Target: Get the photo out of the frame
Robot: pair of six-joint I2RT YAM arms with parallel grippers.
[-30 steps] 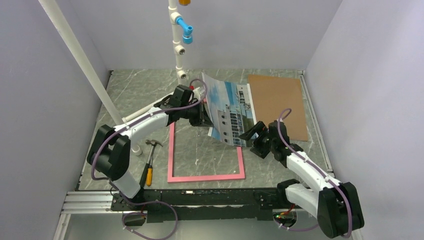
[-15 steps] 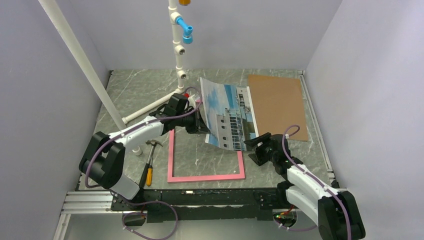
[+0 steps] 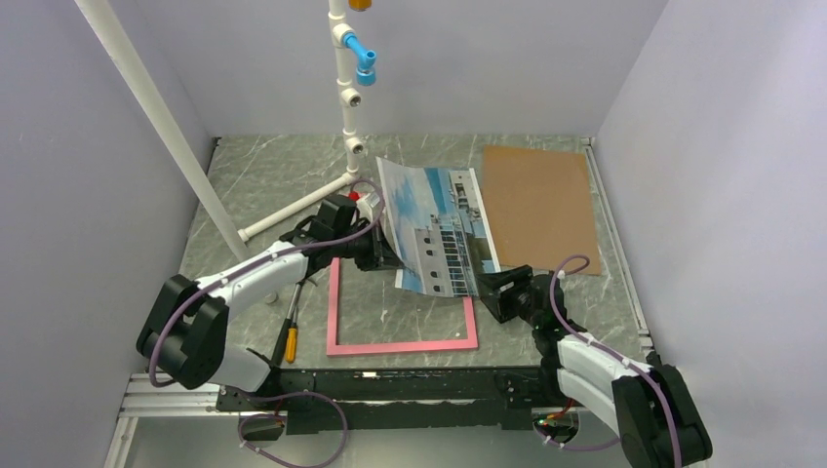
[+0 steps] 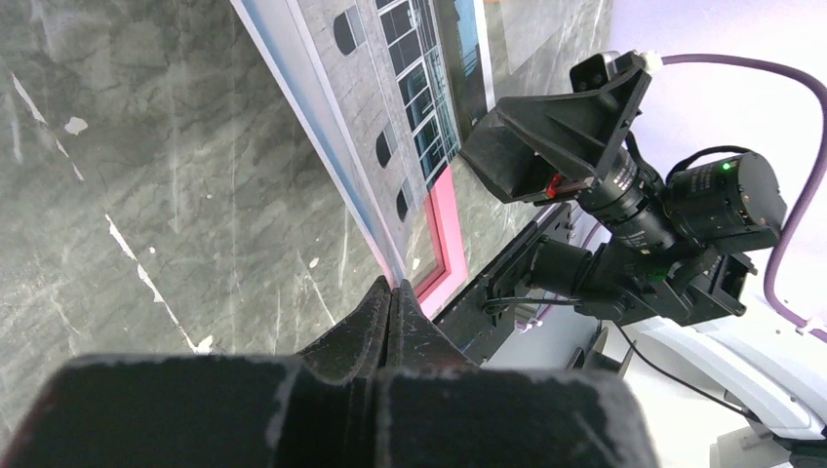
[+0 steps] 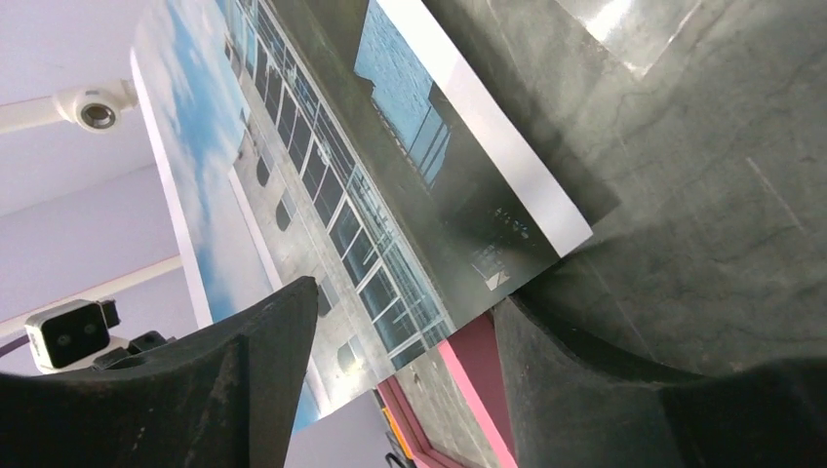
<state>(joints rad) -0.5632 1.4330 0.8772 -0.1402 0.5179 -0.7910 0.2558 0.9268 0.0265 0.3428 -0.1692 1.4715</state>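
Paper photo (image 3: 434, 226) pinched by left gripper (image 3: 390, 255), tilted above pink frame (image 3: 400, 345); right gripper (image 3: 495, 286) open at its 5 o'clock corner

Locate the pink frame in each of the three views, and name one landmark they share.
Top external: the pink frame lies flat, just below the picture's centre.
Left wrist: the pink frame is a short strip just right of centre, past the photo's lower edge.
Right wrist: a piece of the pink frame shows at bottom centre.
Shared landmark: the photo of the building.
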